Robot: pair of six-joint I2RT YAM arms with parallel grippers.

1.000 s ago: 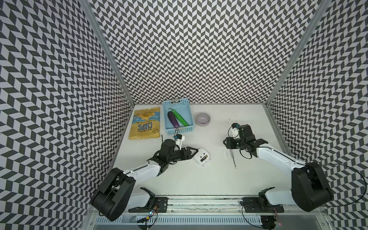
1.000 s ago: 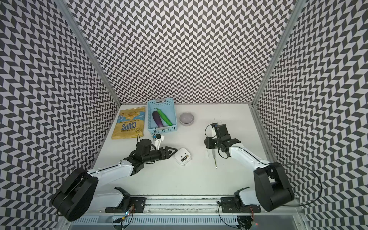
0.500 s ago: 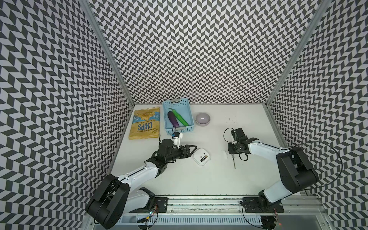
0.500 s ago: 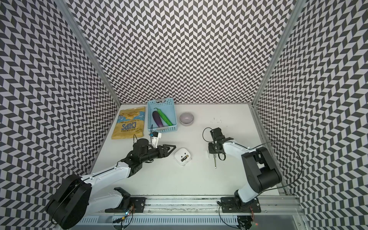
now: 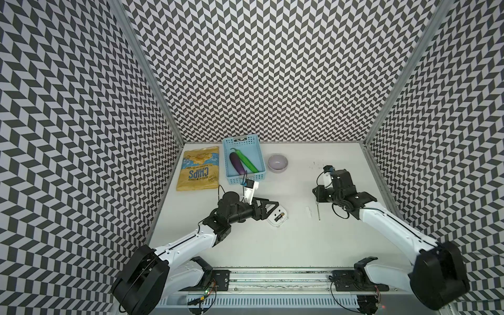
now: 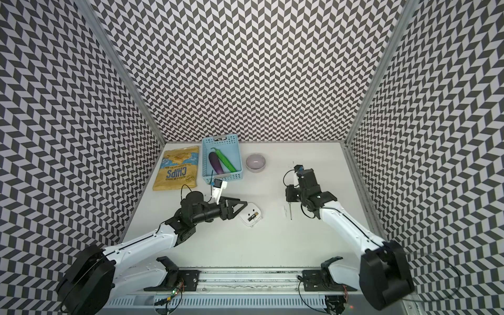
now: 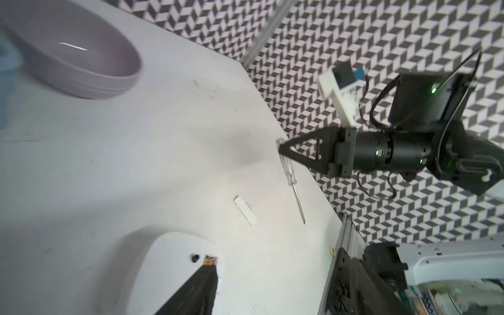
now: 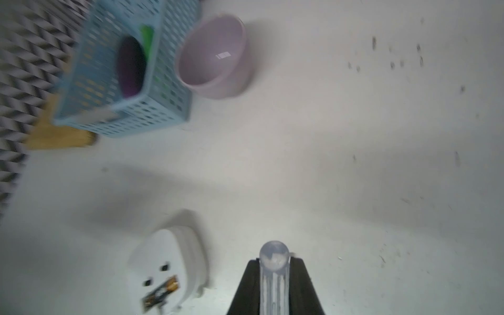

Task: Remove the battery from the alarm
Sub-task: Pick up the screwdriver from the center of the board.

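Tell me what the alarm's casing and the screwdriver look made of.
The alarm: smooth white moulded plastic by the look, with a matte finish and rounded edges. The screwdriver: clear see-through handle, probably hard plastic; thin grey shaft with a dull sheen, likely metal.

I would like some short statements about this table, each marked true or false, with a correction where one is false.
1. The battery sits in the slot on the back of the alarm. True.
2. The aubergine lies in the lilac bowl. False: it lies in the blue basket, beside a green vegetable.
3. The right tool is shut on the clear handle of the screwdriver. True.
4. The chips bag lies between basket and bowl. False: it lies on the basket's other side.
5. The left tool holds the battery. False: it is open at the alarm's edge, holding nothing.
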